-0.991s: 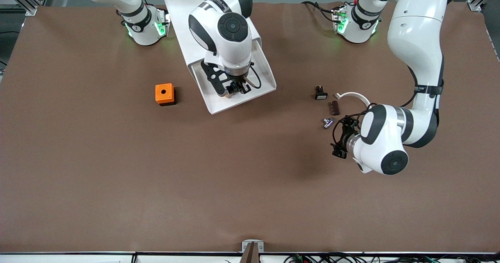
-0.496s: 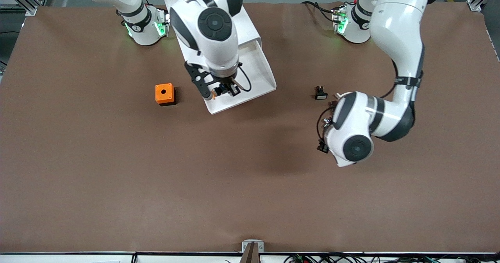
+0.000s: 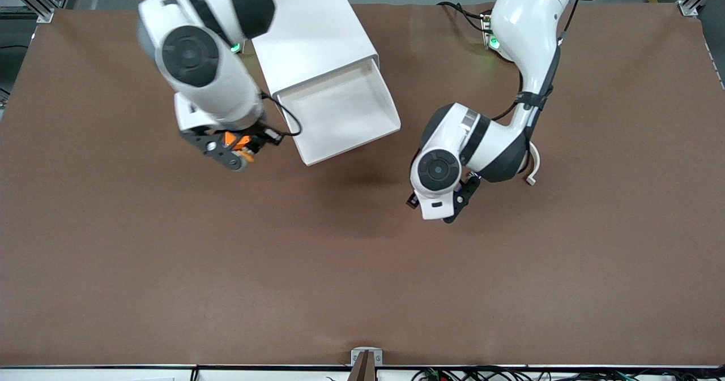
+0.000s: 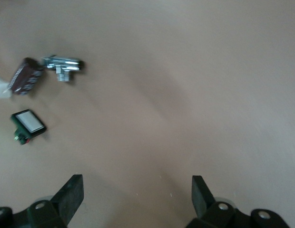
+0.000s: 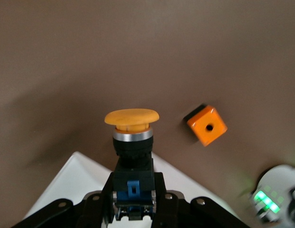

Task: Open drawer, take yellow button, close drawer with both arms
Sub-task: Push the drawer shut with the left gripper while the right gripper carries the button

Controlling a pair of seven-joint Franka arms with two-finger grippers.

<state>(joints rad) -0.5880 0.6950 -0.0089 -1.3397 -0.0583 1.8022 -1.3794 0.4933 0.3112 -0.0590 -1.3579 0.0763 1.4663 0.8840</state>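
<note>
- Your right gripper [image 5: 132, 202] hangs over the tabletop [image 3: 340, 268] by the open drawer [image 3: 340, 115], its fingers [image 5: 157, 190] clamped on the button [image 5: 132, 142], whose orange-yellow cap points away from them.
- The orange cube [image 5: 207, 125] lies on the tabletop past that cap.
- Your left gripper [image 4: 137, 197] hovers over bare tabletop, fingers [image 4: 71, 194] spread wide and holding nothing.
- A black part with a white face [image 4: 27, 124], a brown block [image 4: 24, 81] and a metal fitting [image 4: 63, 66] lie ahead of those fingers, off to one side.

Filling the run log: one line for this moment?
drawer: open | right gripper: shut on button | left gripper: open, over table
</note>
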